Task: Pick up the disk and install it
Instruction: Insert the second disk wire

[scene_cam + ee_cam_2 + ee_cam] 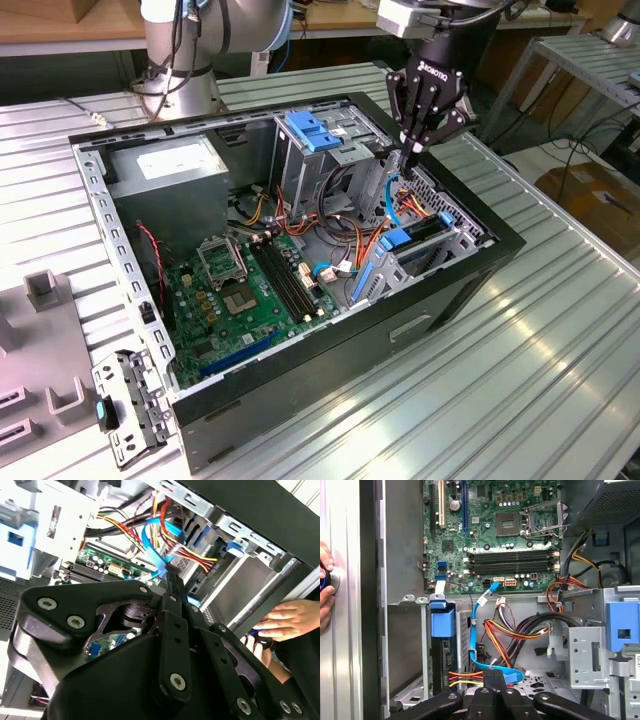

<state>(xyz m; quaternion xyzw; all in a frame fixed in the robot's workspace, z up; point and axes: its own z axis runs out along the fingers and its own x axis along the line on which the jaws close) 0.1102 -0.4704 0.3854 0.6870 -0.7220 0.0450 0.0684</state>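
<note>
The end effector (413,150) hangs inside the open computer case (455,300), above the drive bays. Its fingers (493,677) are pressed together, with their tips against a blue flat cable (474,630); I cannot tell whether they actually pinch it. The disk (398,240) appears to sit in the lower bay, its blue rail end facing the motherboard (245,290). A person's hands hold a small black object just outside the case wall.

Green motherboard (245,290), black gripper (412,150), light-blue cable (475,635), blue bracket (313,131), ribbed silver table (560,330)
</note>
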